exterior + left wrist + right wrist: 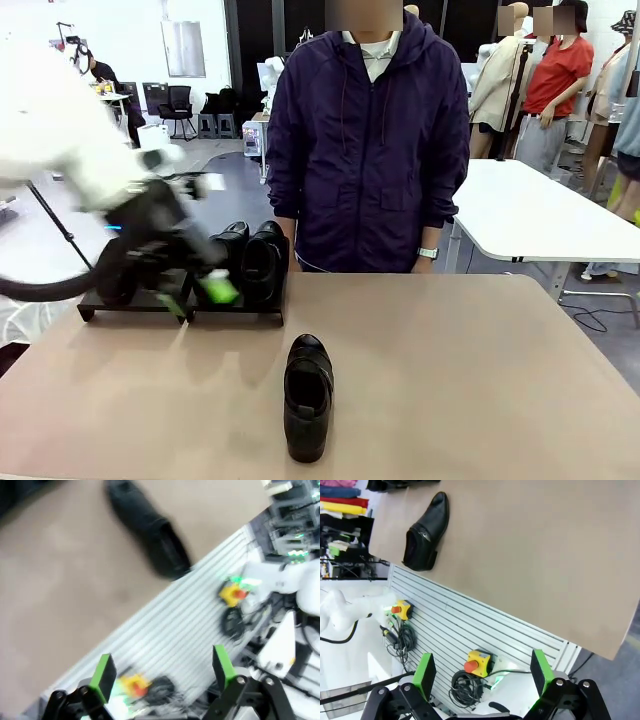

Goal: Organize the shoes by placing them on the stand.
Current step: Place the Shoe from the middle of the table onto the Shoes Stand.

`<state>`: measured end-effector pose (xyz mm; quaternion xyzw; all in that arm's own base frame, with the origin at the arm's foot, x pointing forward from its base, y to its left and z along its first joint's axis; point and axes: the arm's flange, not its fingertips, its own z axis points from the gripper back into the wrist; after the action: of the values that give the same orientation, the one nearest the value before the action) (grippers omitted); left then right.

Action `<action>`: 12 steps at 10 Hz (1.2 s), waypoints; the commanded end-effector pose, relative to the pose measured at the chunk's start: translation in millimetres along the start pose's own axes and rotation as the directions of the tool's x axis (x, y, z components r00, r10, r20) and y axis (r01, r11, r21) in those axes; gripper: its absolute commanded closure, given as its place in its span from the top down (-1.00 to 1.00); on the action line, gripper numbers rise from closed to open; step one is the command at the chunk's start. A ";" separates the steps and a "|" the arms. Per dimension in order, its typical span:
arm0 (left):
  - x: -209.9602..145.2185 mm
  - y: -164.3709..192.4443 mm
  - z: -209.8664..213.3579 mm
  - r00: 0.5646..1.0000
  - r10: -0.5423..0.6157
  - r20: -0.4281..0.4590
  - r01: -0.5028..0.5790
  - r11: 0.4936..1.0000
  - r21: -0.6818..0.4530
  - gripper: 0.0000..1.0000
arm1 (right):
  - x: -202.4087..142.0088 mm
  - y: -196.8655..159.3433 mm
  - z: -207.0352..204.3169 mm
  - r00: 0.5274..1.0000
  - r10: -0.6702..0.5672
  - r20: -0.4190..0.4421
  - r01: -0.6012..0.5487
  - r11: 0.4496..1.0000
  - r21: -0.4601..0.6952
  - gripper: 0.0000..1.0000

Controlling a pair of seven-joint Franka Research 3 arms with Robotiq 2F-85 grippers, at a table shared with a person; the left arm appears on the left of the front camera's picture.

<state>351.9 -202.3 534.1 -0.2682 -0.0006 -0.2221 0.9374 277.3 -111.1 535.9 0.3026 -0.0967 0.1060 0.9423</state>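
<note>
One black shoe lies alone on the tan worktop, near the robot's edge, toe pointing away toward the person standing at the far side. The stand sits at the far left of the worktop; two shoes rest on its right panel, side by side. The left panel is mostly hidden behind the left gripper, which is smeared by motion blur, so what sits there cannot be made out; a dark shape shows behind the arm. In the left wrist view, also blurred, the left gripper's green-padded fingers stand wide apart with nothing between them, over the worktop's near edge, the lone shoe beyond. The right gripper likewise has its fingers spread and empty, with the shoe well away.
</note>
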 end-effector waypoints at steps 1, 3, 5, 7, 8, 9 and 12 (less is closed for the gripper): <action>79.3 -33.0 -63.9 0.985 0.171 -0.018 -0.171 0.984 -0.044 1.00 | 0.8 0.2 4.6 1.000 0.015 -0.001 -0.015 1.000 0.008 1.00; 102.7 -54.6 -155.9 0.969 0.241 -0.048 -0.236 0.968 0.090 1.00 | 0.8 0.2 4.6 1.000 0.015 -0.001 -0.015 1.000 0.008 1.00; 84.2 -60.2 -142.2 0.977 0.208 -0.046 -0.209 0.978 -0.005 1.00 | 0.8 0.2 4.6 1.000 0.015 -0.001 -0.015 1.000 0.008 1.00; 84.2 -60.2 -142.2 0.977 0.208 -0.046 -0.209 0.978 -0.005 1.00 | 0.8 0.2 4.6 1.000 0.015 -0.001 -0.015 1.000 0.008 1.00; 84.2 -60.2 -142.2 0.977 0.208 -0.046 -0.209 0.978 -0.005 1.00 | 0.8 0.2 4.6 1.000 0.015 -0.001 -0.015 1.000 0.008 1.00; 93.2 -62.3 -160.0 0.975 0.220 -0.036 -0.219 0.975 0.031 1.00 | 0.8 0.2 4.6 1.000 0.015 -0.001 -0.015 1.000 0.008 1.00; 53.7 -36.0 -125.7 0.967 0.246 0.064 -0.252 0.893 0.372 1.00 | 0.8 0.2 4.6 1.000 0.015 -0.001 -0.015 1.000 0.008 1.00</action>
<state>386.5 -334.4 445.9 -0.1352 0.0036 -0.1448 0.9802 277.1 -111.0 535.9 0.3025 -0.0956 0.1058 0.9424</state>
